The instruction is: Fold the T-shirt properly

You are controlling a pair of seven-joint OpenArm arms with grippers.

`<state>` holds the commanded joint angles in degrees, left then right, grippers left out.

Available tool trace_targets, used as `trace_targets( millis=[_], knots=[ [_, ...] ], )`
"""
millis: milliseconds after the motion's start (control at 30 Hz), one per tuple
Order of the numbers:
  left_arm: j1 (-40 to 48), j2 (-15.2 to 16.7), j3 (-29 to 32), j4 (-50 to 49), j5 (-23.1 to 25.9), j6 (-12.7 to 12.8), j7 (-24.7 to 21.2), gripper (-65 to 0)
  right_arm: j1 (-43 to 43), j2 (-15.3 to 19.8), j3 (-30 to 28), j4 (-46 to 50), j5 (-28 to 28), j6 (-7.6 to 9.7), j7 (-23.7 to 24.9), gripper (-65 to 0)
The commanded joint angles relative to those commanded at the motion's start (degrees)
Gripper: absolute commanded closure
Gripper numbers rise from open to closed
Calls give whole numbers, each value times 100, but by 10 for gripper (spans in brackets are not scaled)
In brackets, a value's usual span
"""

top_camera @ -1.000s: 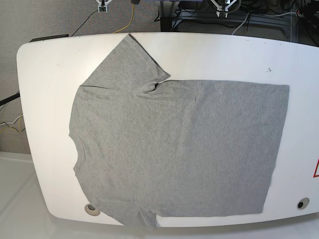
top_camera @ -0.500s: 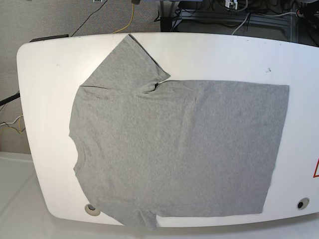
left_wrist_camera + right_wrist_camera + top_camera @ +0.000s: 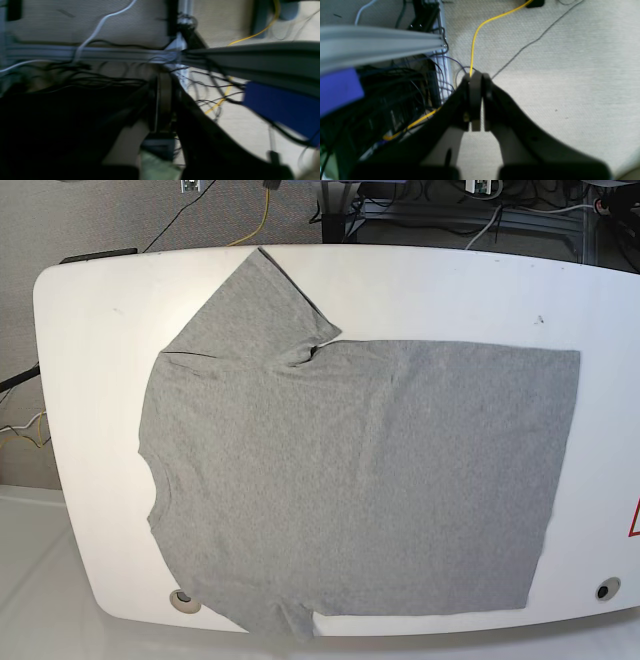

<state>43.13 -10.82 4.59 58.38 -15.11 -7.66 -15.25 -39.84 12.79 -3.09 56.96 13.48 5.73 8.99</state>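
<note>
Wears black on the left gripper (image 3: 158, 87), with long fingers (image 3: 165, 107) broadening from narrow, squared tips, and a dull grey patch lower down. Matches that on the right gripper (image 3: 481, 87), with black, wedge-like fingers (image 3: 475, 100). Looks whitish with dark details from above; blurs too much close up to show screws or markings.

A white tabletop (image 3: 90, 420) with rounded corners fills most of the base view, a round grommet (image 3: 608, 588) set near its lower right corner and another (image 3: 184, 601) near the lower left. Beyond its far edge lies grey, carpet-like flooring (image 3: 100, 215) — a thin black cable and a yellow cable (image 3: 263, 220) run over it. Dark metal framing (image 3: 540, 222) stands at the upper right, tangled with black cables and a white one (image 3: 485, 230). The left wrist view is dim and blurred — a blue panel (image 3: 280, 110) shows at its right.
</note>
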Motion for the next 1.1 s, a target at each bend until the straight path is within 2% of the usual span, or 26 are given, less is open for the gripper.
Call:
trace_targets(
  millis=[67, 333, 400, 600, 733, 1000, 1100],
  knots=[
    [91, -79, 72, 162, -46, -59, -88, 0, -173, -10, 5, 282, 3, 8, -42, -3],
    [445, -208, 52, 880, -54, -34, -91, 0, -792, 72, 4, 1537, 91, -20, -163, -3],
    [598, -205, 16, 1392, -46, -40, 7, 0, -1066, 144, 51, 2169, 219, 33, -304, -2],
    [860, -234, 7, 2252, -41, -46, 140, -4, -1465, 219, 153, 3000, 380, 45, -524, -3],
    [1228, -286, -6, 3162, -43, -30, 188, -6, -1841, 261, 395, 3745, 539, 14, -674, 0],
    [1628, -355, -174, 4328, -69, -25, 313, -2, -2268, 221, 782, 4600, 507, 28, -845, 0],
    [1735, -320, -452, 4679, -118, -13, 583, 0, -2442, 149, 932, 4998, 422, 42, -921, 0]
  ],
)
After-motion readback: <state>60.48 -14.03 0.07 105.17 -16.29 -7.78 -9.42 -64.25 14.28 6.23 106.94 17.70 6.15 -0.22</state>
